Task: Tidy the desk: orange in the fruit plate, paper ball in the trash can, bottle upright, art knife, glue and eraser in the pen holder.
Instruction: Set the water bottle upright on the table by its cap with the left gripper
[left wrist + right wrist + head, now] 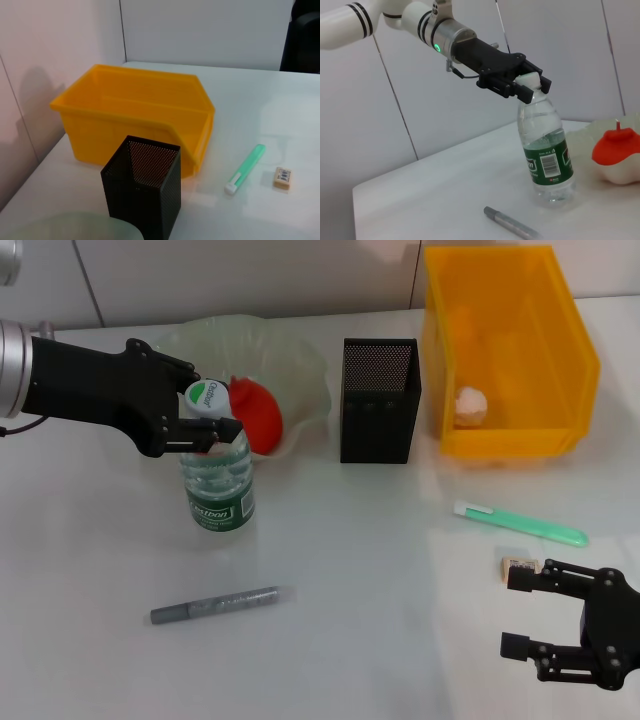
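Bottle (219,480) upright in left gripper (205,418)

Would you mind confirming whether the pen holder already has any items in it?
No, in the left wrist view the black mesh pen holder looks empty inside.

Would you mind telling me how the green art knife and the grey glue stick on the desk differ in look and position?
The art knife is mint green with a white end; the glue stick is grey. The art knife lies on the robot's right, just in front of the yellow bin; the glue stick lies on its left, in front of the upright bottle, which the left gripper holds at the neck. Both are slim and lie flat, outside the pen holder.
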You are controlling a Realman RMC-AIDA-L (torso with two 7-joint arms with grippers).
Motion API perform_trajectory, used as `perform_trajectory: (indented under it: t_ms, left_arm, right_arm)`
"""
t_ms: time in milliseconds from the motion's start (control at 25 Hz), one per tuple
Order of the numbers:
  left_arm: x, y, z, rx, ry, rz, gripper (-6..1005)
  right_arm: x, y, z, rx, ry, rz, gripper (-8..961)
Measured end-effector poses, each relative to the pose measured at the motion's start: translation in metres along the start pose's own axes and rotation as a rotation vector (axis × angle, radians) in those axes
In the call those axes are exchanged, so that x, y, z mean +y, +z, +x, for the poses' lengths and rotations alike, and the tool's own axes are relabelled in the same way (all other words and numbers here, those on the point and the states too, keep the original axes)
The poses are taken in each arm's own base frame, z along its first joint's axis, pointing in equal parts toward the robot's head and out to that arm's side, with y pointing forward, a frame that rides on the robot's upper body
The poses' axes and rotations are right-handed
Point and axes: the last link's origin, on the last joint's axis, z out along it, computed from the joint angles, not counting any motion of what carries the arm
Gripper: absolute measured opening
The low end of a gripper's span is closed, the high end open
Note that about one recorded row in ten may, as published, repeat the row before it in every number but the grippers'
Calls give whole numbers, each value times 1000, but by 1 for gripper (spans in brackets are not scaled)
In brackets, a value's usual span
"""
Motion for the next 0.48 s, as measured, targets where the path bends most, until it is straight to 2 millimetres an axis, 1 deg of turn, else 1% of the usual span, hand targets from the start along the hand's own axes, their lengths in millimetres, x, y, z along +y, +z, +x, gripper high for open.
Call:
perform_trajectory:
  t_ms: [480]
  left_arm:
    - [-2, 2, -5, 1, -23, 30, 435]
  right_arm:
    - [0, 1, 0, 3, 3, -2, 763]
